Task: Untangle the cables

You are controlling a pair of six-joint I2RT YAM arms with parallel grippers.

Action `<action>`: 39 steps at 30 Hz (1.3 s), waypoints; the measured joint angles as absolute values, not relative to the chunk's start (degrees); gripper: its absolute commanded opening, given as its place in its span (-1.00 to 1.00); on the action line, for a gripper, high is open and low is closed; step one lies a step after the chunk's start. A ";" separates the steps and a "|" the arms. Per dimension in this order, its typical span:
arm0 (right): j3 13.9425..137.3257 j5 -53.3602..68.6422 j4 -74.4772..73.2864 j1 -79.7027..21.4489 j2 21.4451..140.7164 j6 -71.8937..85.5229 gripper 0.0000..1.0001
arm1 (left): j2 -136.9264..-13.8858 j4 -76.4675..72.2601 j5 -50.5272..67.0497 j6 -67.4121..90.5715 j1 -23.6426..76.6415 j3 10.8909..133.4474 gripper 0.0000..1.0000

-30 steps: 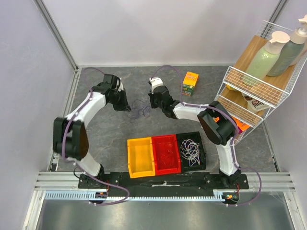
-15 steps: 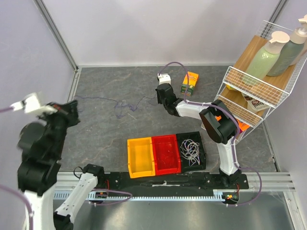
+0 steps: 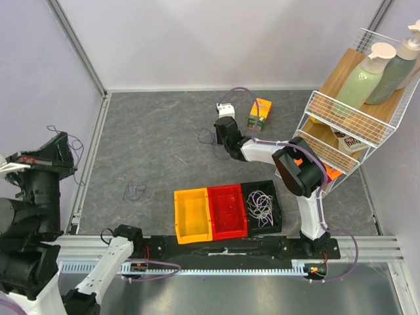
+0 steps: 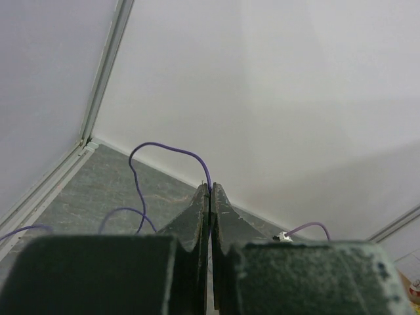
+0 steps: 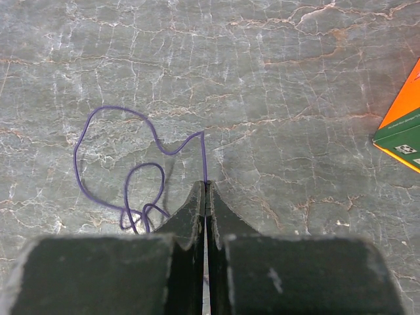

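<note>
- The grey marbled table [image 3: 170, 118] fills the floor of the cell. A white wire rack [image 3: 341, 125] holding two pump bottles [image 3: 367, 75] stands at its right edge.
- The left arm [image 3: 33, 216] stands high at the left, close to the camera. The right arm [image 3: 275, 154] stretches low across the table.
- A yellow bin [image 3: 191, 215], a red bin [image 3: 227, 211] and a black bin [image 3: 275, 197] sit touching in a row at the near edge.
- An orange-and-green carton [image 3: 260, 113] stands just beside the right wrist.
- The left gripper [image 4: 210, 190] is clenched on a thin purple cable [image 4: 170, 147], which arches up from the fingertips and hangs in loose curves over the table's left edge.
- The right gripper [image 5: 205, 187] is pinched tight on a second purple strand [image 5: 118, 107] just above the table. The strand runs forward, swings left and ends in small loops lying flat.
- A small purple coil [image 3: 134, 190] lies alone on the table between the left arm and the yellow bin, apart from both grippers.
- Tangled white cables [image 3: 260, 203] fill the black bin.
- Whether the purple pieces join cannot be told.
</note>
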State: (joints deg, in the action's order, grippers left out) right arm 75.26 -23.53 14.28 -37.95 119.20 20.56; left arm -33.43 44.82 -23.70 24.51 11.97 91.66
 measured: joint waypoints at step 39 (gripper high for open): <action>73.52 -20.32 16.25 -37.43 118.41 18.20 -1.00 | -49.25 42.28 29.10 28.40 11.97 72.51 -0.97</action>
